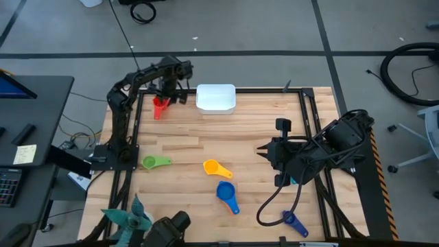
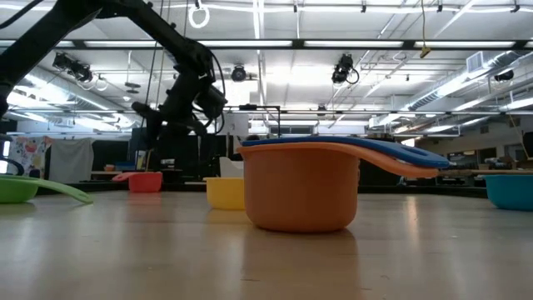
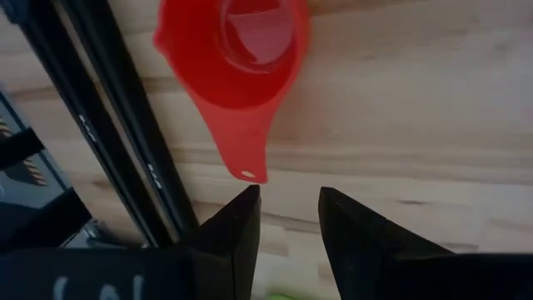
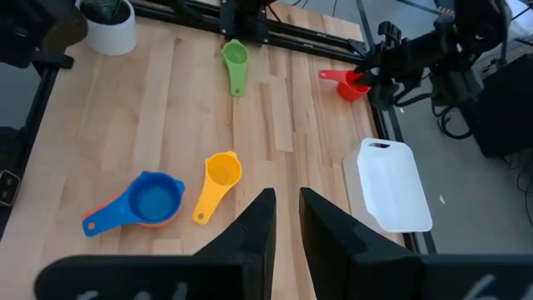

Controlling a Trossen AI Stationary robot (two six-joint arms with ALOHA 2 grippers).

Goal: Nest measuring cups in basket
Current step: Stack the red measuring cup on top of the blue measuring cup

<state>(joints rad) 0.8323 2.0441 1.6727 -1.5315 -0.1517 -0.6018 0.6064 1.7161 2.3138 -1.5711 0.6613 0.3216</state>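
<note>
A red measuring cup [image 3: 237,50] lies on the wood at the table's far left, handle toward my left gripper [image 3: 287,204]. That gripper points steeply down, open, its fingertips just short of the handle's end and touching nothing. The white basket [image 1: 216,97] sits at the far edge, right of the red cup [image 1: 160,106]. A green cup [image 1: 156,162], a yellow cup [image 1: 218,167], a light blue cup [image 1: 226,194] sitting in an orange one [image 2: 300,196], and a dark blue cup [image 1: 295,223] lie scattered nearer. My right gripper [image 4: 287,212] waits high at the right, slightly open, holding nothing.
Black frame rails [image 3: 125,142] run close beside the red cup along the table's left edge. A white pot with a teal plant [image 4: 108,29] stands at the near left corner. A black cable [image 1: 274,199] loops at the near right. Bare wood lies between the cups and the basket.
</note>
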